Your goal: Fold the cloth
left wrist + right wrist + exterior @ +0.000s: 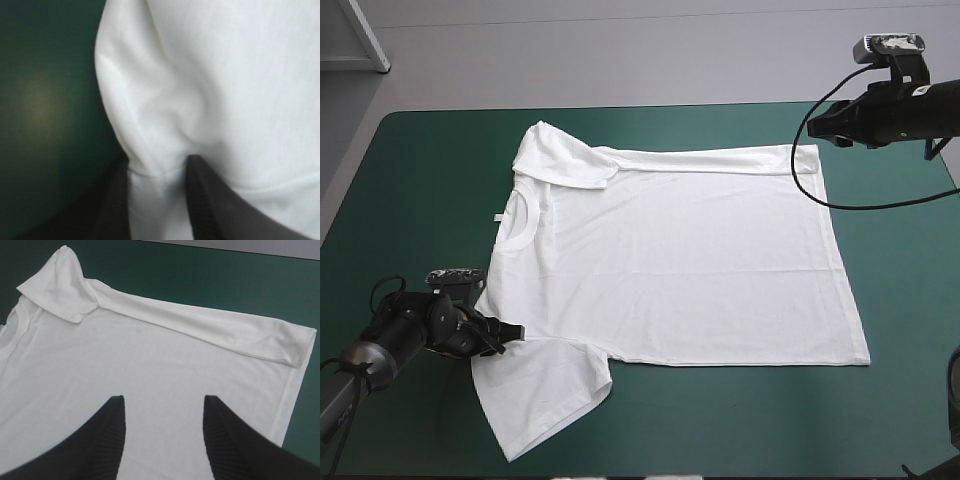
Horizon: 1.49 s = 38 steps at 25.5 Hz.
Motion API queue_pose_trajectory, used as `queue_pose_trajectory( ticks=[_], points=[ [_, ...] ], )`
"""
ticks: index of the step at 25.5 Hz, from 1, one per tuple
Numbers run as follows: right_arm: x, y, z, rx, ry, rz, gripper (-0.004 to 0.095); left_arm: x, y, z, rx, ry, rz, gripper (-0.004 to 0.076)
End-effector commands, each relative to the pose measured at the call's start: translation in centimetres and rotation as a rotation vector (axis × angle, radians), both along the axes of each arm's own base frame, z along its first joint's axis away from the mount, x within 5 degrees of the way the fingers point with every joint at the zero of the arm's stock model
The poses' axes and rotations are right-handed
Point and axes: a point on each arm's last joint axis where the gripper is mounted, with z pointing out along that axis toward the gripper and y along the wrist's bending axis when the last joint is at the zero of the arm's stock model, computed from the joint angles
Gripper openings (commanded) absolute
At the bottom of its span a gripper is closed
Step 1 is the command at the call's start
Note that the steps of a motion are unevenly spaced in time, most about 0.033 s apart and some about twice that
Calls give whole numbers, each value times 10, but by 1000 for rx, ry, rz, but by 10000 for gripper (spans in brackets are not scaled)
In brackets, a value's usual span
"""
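The table (420, 180), under its teal-green cover, fills most of the high view, and the white T-shirt (680, 260) lies spread flat across its middle. The shirt is turned sideways: the collar (520, 215) points to the table's left edge and the hem (845, 290) to its right. Along the far side, the shirt's edge is turned over onto the body in a long narrow strip (720, 160) that runs from the shoulder to the hem corner. The far sleeve (565, 160) is folded in with it and lies across the upper chest just beside the collar. The near sleeve (540, 395) is not folded; it lies flat on the cover and reaches toward the table's near edge. The left hand (510, 330) sits low at the near left of the shirt, where the near sleeve joins the shoulder. In the left wrist view its black fingers (210, 200) are half open and closing on a pinch of white cloth. That cloth rises in a soft ridge ahead of them, with the green cover showing to one side. The right hand (832, 128) is raised above the far right corner of the shirt, over the end of the folded strip, and touches nothing. In the right wrist view its two fingers (112, 440) stand well apart, with the flat body of the shirt showing between and beyond them.
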Motion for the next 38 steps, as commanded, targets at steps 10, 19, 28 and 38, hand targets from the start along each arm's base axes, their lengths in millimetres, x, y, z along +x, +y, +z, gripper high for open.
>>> queue_pose_trajectory(
  ticks=[10, 19, 28, 38],
  points=[
    [-20, 4, 31, 23, -127, -11, 441, 17, 7, 13, 81, -147, 23, 19],
    [-20, 4, 31, 25, -128, -8, 441, 44, 94, 80, 206, -324, 278, 20],
    [-20, 10, 35, 84, -160, 46, 441, 92, 203, 168, 376, -589, 432, 20],
    [-19, 7, 32, 41, -154, 30, 450, 154, 230, 139, 322, -473, 385, 20]
  ],
)
